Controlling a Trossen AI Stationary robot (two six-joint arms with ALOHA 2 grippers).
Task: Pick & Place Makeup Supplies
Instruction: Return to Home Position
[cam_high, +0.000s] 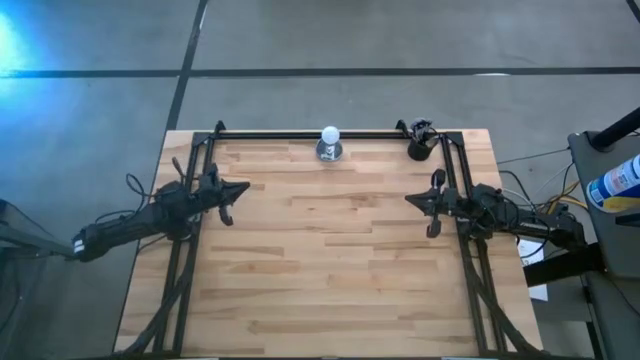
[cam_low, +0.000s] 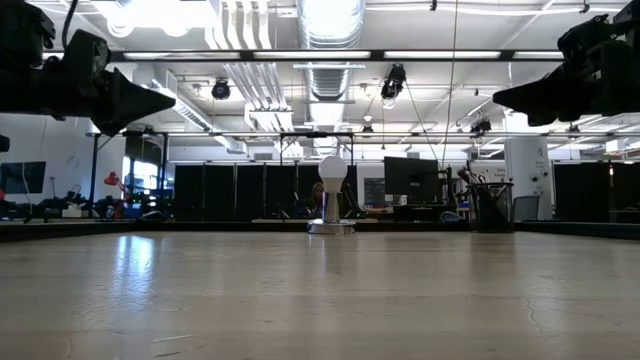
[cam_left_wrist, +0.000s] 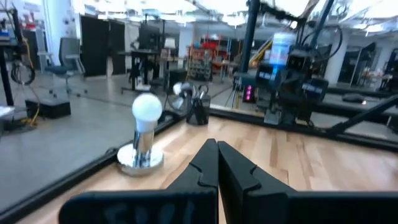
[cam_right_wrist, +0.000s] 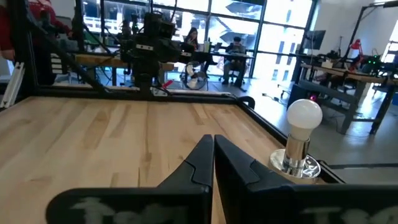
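The makeup supplies are slim sticks standing upright in a small black cup at the table's far right corner, their upper ends poking above the rim. My left gripper hovers shut above the table's left side, pointing level toward the middle. My right gripper hovers shut above the right side, pointing level toward the left one. Both are well clear of the cup and hold nothing. The wrist views show each pair of fingers closed tip to tip, left gripper and right gripper.
A white ball on a silver base stands at the middle of the table's far edge. A black frame rail runs along the far edge and down both sides. Bare wood lies between the arms. People sit at desks far behind the table.
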